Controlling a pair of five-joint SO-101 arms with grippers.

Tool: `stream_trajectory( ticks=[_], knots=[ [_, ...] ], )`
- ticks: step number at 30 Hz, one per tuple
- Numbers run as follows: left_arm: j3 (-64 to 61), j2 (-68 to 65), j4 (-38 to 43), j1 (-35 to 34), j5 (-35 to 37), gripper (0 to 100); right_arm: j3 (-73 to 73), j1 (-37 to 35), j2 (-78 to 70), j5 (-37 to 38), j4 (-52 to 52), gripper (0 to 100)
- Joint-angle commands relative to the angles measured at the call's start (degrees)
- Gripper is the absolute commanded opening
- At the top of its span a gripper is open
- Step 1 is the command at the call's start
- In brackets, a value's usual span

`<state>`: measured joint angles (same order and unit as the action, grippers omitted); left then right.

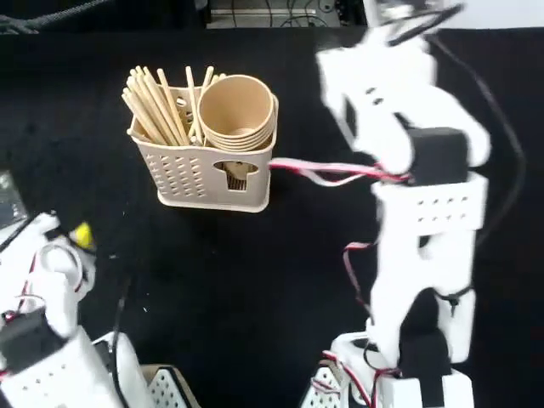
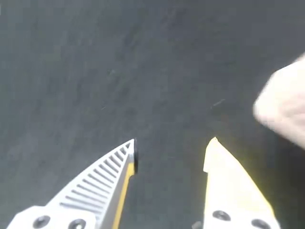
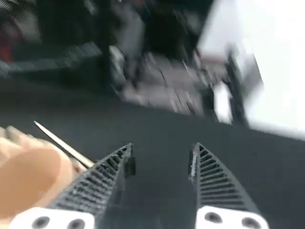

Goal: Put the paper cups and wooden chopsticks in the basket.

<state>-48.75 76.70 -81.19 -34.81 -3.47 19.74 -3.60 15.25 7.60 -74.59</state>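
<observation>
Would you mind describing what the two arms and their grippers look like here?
The left arm and right arm are white with black motor blocks; red and white cables run along the right one. The left gripper has one white ribbed finger edged in yellow and one plain pale-yellow finger. The right gripper has two black ribbed, pointed fingers on white bases with screw holes.

A matte black tabletop [image 1: 212, 289] spans the high view; beyond its far edge at 12 o'clock lie tangled dark cables [image 1: 289, 13], and a pale surface [image 1: 510, 13] shows at 1 o'clock
</observation>
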Motion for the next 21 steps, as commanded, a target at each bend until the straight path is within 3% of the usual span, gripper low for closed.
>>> stream_trajectory(
  ticks=[1, 6, 10, 21],
  knots=[
    [22.5, -9.7, -2.0, 11.1, 7.0, 24, 1.5, 7.7, -0.7, 4.0, -7.6, 19.4],
    [36.4, -33.1, -5.6, 19.5, 11.2, 24, -5.7, 17.6, -1.2, 7.8, -9.3, 19.4],
    [43.3, -47.8, -6.5, 25.5, 14.2, 24, -16.7, 22.0, -0.9, 10.5, -2.5, 19.4],
    [52.2, -60.0, -0.3, 26.1, 16.8, 24, -43.4, 25.0, -0.8, 10.8, 17.8, 19.4]
  ],
)
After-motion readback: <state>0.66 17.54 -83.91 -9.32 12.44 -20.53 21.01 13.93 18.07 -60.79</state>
